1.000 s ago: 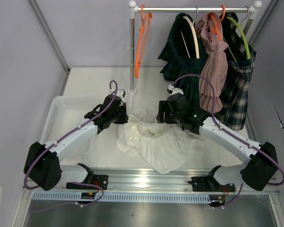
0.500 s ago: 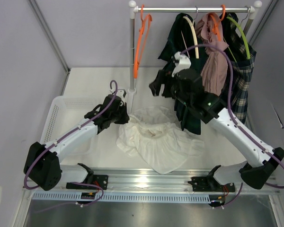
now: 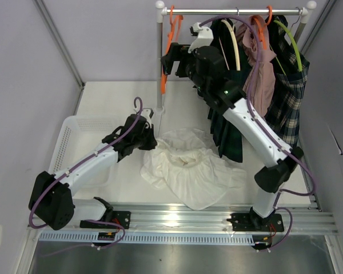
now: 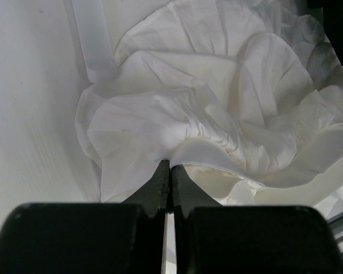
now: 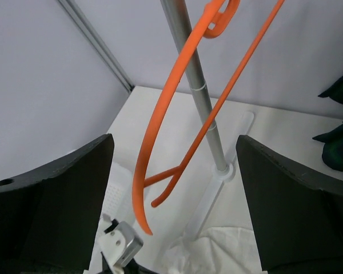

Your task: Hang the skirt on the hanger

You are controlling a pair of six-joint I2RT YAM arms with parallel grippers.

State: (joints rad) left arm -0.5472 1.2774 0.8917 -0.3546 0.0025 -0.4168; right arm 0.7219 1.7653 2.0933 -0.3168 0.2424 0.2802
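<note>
Left gripper (image 4: 170,166) is closed tight on a thin fold at the gathered edge of the white skirt (image 3: 188,168), which lies crumpled on the table (image 3: 114,97) between the two arms. Right gripper (image 5: 174,145) is up at the rail (image 3: 234,11) with its fingers spread wide and nothing in them. The empty orange hanger (image 5: 155,114) hangs in the gap between them.

Trouble I would expect: the hanger hangs loose (only its hook holds it), so a closing finger could knock it swinging, or catch the upright pole (image 5: 199,97) just behind it. The left pinch looks shallow, and a pull could slip the cloth free.

How much cloth sits between the left fingers I cannot tell. The hanger's hook is cut off at the top of the wrist view, and the skirt's waist opening is lost in the folds.
</note>
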